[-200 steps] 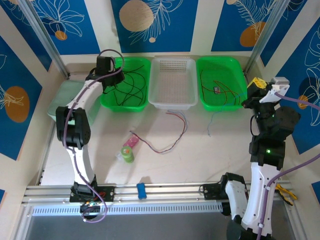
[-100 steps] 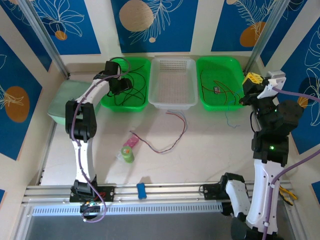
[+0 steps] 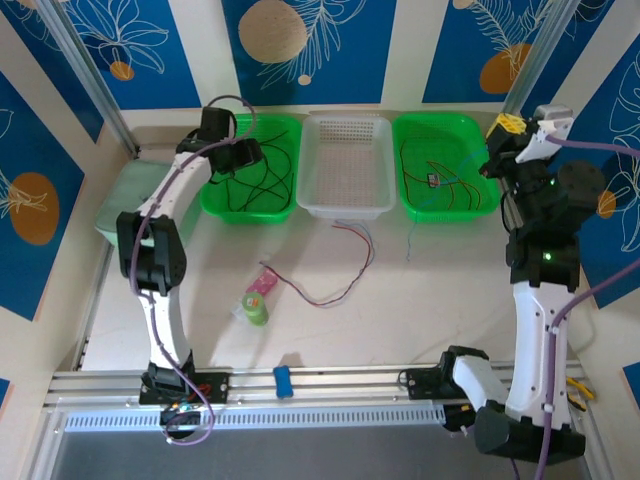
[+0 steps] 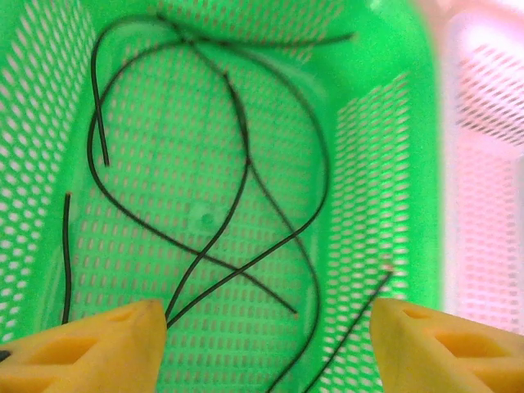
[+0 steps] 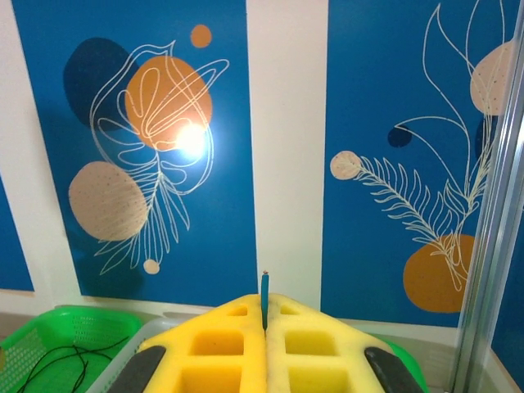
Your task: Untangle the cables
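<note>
Risen higher than a second ago, the right gripper (image 5: 264, 304) stays clamped on a thin blue-grey cable (image 5: 264, 285) (its tail now trails across the right green plastic basket (image 3: 440, 118) onto the beige worktop (image 3: 400, 310)). Shut before, the left gripper (image 4: 264, 319) now stands apart above loose black cables (image 4: 248, 162) lying in the left green perforated basket (image 4: 377, 123).

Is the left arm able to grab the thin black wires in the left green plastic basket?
Probably yes. The left gripper hangs open right over the thin black wires in the left green plastic basket, with nothing between them.
</note>
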Available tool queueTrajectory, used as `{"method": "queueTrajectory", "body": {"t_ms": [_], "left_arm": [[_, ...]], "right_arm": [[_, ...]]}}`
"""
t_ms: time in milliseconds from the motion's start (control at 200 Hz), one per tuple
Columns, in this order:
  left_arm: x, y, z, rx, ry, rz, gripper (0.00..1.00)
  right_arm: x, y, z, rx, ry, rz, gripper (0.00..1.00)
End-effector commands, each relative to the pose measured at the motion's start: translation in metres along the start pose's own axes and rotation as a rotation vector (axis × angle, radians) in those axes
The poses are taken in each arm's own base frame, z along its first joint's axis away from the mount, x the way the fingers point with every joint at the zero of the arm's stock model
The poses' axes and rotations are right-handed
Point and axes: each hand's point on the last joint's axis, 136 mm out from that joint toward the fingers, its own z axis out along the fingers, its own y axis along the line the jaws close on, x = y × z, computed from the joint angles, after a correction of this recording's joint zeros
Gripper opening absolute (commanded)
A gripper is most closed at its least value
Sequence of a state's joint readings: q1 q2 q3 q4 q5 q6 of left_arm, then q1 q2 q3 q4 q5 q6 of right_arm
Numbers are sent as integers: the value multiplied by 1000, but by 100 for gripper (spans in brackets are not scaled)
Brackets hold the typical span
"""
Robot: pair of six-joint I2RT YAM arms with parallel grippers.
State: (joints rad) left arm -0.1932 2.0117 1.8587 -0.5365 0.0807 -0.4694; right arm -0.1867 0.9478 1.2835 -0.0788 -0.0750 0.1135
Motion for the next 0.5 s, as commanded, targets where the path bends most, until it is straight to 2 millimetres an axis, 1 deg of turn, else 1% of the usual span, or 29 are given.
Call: {"method": "queueTrajectory", "body": {"t_ms": [0,105,200,370,495], "left_arm": [[-20,-25,-49,74,-94,15,67],[-13,-29,-67,92,-104,12,67],[-6,-30,-79,105,-108,8,67],[12,-35,-89,135,-88,-3,67],[26,-41,-95,160,-71,-8,68]], "right_arm": [[-34,-4,10,27,-110,10,0],[-41,-1,27,9,-119,34,0],[-47,3,36,-8,-125,35,0],[-53,2,48,-4,-137,40,0],[-68,8,58,-30,-171,52,0]]}}
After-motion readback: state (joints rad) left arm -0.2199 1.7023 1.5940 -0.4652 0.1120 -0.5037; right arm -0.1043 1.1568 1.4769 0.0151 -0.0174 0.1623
